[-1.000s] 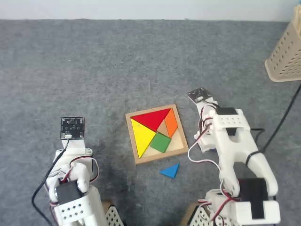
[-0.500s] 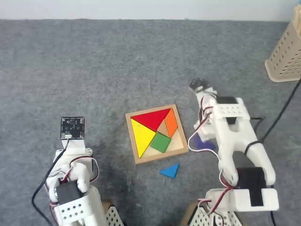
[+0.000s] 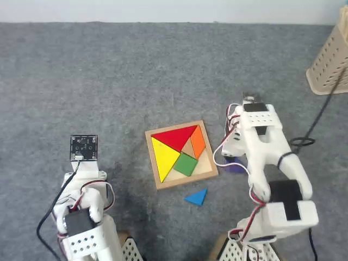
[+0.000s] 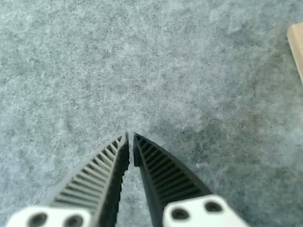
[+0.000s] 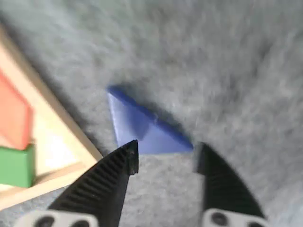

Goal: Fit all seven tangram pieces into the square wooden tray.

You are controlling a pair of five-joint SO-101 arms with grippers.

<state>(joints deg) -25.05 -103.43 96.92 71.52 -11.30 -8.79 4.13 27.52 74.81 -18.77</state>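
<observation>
The purple triangle [image 5: 142, 130] lies flat on the grey carpet [image 5: 227, 56], just ahead of the right claw [image 5: 165, 152]. The claw's jaws stand wide, one tip near each end of the triangle's closest edge; I cannot tell whether they touch it. The wooden tray [image 3: 205, 164] lies just beside this claw and holds a red triangle [image 3: 176, 137], a yellow triangle [image 3: 165, 155], an orange piece [image 3: 198, 142] and a green square [image 3: 186, 163]. A blue triangle [image 3: 197, 197] lies outside the tray. The left claw [image 4: 131, 138] hangs closed over carpet, apart from the tray.

Triangle [image 3: 197, 197] just before tray [image 3: 151, 159]
</observation>
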